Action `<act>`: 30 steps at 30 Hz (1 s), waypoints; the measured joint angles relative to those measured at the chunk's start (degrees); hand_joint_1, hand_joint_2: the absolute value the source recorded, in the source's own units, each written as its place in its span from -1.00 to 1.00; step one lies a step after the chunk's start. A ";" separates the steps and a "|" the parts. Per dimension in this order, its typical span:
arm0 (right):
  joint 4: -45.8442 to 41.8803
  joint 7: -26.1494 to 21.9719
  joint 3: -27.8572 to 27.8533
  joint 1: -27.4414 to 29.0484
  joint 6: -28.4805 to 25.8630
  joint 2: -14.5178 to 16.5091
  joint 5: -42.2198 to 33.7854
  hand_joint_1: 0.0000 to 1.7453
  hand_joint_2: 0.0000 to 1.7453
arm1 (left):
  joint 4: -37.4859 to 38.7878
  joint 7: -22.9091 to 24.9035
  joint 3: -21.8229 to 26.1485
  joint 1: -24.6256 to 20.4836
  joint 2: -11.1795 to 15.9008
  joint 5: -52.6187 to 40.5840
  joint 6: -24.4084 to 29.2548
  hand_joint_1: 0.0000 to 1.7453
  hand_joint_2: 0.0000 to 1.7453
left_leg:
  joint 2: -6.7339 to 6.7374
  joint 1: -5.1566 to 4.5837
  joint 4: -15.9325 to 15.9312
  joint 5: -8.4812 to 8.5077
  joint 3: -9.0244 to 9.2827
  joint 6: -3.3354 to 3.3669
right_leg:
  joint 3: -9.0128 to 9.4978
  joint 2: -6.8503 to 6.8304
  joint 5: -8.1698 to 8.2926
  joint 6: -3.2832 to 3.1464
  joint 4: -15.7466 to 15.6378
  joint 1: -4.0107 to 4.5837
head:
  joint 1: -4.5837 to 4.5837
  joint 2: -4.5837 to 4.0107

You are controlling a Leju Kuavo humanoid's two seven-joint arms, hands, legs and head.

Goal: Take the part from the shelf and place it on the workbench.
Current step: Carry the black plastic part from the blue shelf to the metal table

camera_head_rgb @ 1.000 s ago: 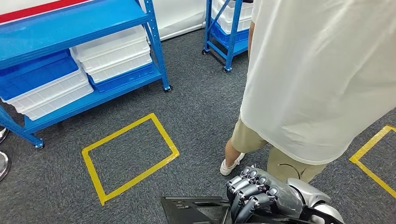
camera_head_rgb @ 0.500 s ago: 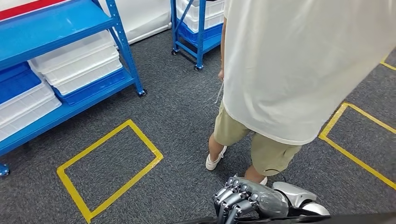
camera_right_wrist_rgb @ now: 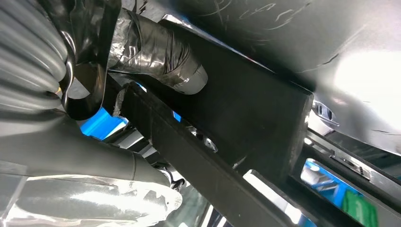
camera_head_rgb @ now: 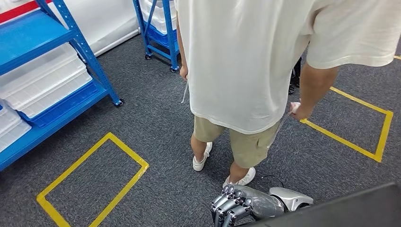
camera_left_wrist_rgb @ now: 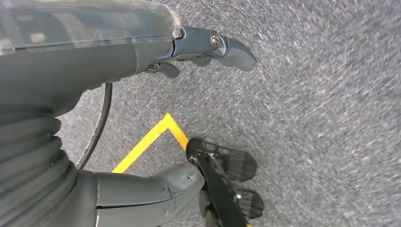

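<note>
Head view: the black part (camera_head_rgb: 340, 208) is seen at five o'clock, gripped by the right hand (camera_head_rgb: 246, 205), fingers curled over its edge. The left hand (camera_left_wrist_rgb: 142, 118) hangs spread, holding nothing. A level carry is advised, with the person (camera_head_rgb: 246, 61) at twelve o'clock given room.

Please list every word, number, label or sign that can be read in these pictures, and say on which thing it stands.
None: no text can be read.
The blue shelf, its white bins, the person's shirt and the black part bear no legible writing.
</note>
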 joint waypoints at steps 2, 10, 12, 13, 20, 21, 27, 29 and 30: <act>0.05 -0.02 0.01 0.02 -0.07 0.00 0.00 0.98 1.00 | 0.00 0.06 0.03 0.09 -0.06 0.00 0.05 -1.00 1.00 | -0.56 0.03 -4.67 3.89 1.63 0.21 | 0.04 1.60 -0.08 0.08 0.28 -0.01 | 0.00 0.00; 0.17 -0.06 0.04 0.10 -0.20 -0.02 0.02 0.98 1.00 | 0.00 0.11 0.26 -0.16 -0.14 0.00 0.13 -1.00 1.00 | -2.47 0.29 -17.25 8.98 6.83 2.14 | -1.83 3.51 -0.92 2.29 2.33 -0.23 | 0.01 0.00; 0.20 -0.07 0.08 0.06 -0.31 -0.01 0.01 0.98 1.00 | 0.00 0.09 0.28 -0.07 -0.16 0.00 0.13 -1.00 1.00 | -0.82 0.21 -17.44 9.04 6.87 2.76 | -4.72 -0.25 -4.57 2.78 8.58 -0.26 | 0.02 0.00; 0.24 -0.07 0.11 0.04 -0.36 0.01 0.02 0.98 1.00 | 0.00 0.08 0.29 0.06 -0.16 0.00 0.13 -1.00 1.00 | 0.04 0.08 -17.42 8.98 6.85 2.93 | -6.70 -1.18 -6.54 3.03 12.72 -0.41 | 0.02 0.00; 0.49 -0.25 0.30 0.20 -0.54 0.02 0.09 0.98 1.00 | 0.00 0.28 0.35 0.00 -0.18 0.01 0.30 -1.00 1.00 | 4.86 -0.38 -17.29 8.10 7.72 2.08 | -0.53 -5.81 -1.06 2.46 2.41 0.04 | 0.02 0.00; 0.48 -0.36 0.30 0.21 -0.57 0.02 0.12 0.98 1.00 | 0.00 0.38 0.40 -0.01 -0.18 0.01 0.41 -1.00 1.00 | 5.37 -0.48 -17.25 7.92 7.85 1.79 | 0.17 -6.35 -0.90 2.18 0.94 0.34 | 0.02 0.00; 0.31 -0.74 0.30 0.49 -0.63 0.02 0.24 0.98 1.00 | 0.00 0.60 1.04 -0.29 -0.26 -0.20 0.63 -1.00 1.00 | 2.09 -0.07 -10.45 3.10 5.44 0.51 | 0.48 -2.82 -0.23 0.22 -0.48 0.01 | 0.02 0.00; 0.31 -0.83 0.30 0.68 -0.77 0.04 0.30 0.98 1.00 | 0.00 0.78 1.19 0.01 -0.27 -0.65 0.91 -1.00 1.00 | 0.32 -0.03 -2.52 -0.07 1.55 0.37 | 0.45 -1.42 -0.23 -0.03 -0.38 0.02 | 0.01 0.00; 0.32 -0.86 0.30 0.85 -0.89 0.04 0.33 0.98 1.00 | 0.00 0.98 1.21 0.15 -0.27 -1.16 1.23 -1.00 1.00 | 0.11 -0.03 -0.34 -0.28 0.28 0.32 | 0.47 -0.62 -0.26 -0.04 -0.28 0.04 | 0.01 0.00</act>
